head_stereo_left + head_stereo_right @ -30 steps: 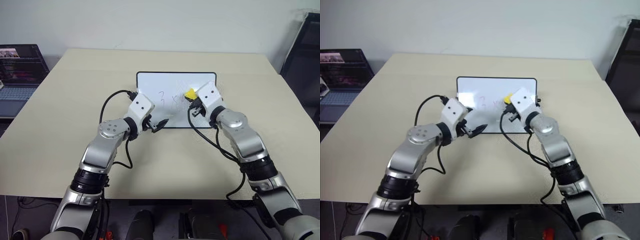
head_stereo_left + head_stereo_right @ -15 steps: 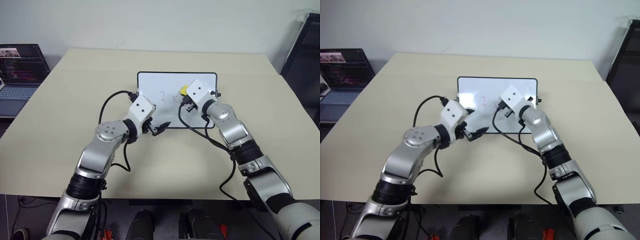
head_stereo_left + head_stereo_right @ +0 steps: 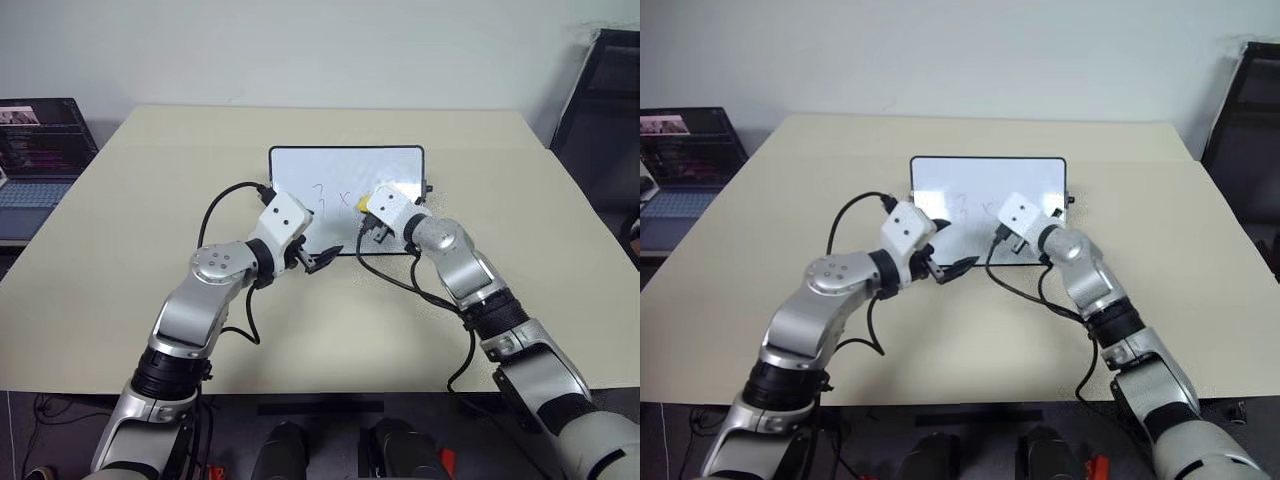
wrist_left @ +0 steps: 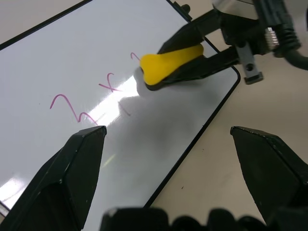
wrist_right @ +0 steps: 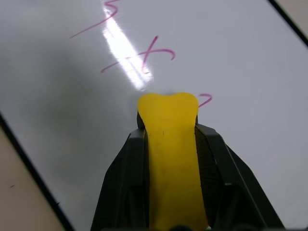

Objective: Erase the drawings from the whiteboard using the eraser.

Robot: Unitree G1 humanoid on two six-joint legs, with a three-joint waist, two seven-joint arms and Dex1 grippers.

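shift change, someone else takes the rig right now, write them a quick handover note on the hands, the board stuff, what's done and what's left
Right hand: shut on the yellow eraser, its tip at the whiteboard beside the marks.
Left hand: open, holding nothing, at the board's lower edge.
Whiteboard stands upright on the table.
Drawings: the 3 and the x are intact; only a small trace shows of what was written past the x, next to the eraser tip.
Left: wipe the x, the 3 and the trace.
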